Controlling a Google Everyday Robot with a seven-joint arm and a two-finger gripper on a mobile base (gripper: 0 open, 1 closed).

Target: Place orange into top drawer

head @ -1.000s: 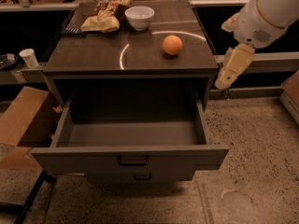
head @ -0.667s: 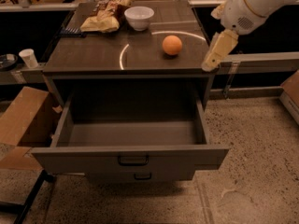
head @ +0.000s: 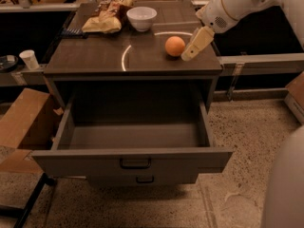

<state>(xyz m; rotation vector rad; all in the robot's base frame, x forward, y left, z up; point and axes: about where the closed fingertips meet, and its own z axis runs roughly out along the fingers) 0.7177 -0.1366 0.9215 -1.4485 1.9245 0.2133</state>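
The orange [head: 175, 46] sits on the dark cabinet top [head: 95, 56], right of centre. The top drawer [head: 135, 139] is pulled wide open below it and looks empty inside; its front panel has a dark bar handle [head: 135, 164]. My gripper [head: 189, 54] hangs from the white arm at the upper right, its cream-coloured fingers [head: 197, 42] pointing down-left. Its tip is just right of the orange, close beside it, low over the cabinet top.
A white bowl [head: 141, 18] and a crumpled snack bag [head: 107, 18] lie at the back of the top. A narrower drawer front [head: 142, 178] is below. A cardboard box [head: 23, 122] stands at the left, a paper cup [head: 29, 59] beyond it.
The arm has swung left from beside the cabinet's right edge, so the gripper now sits over the top next to the orange. The orange and drawer have not moved.
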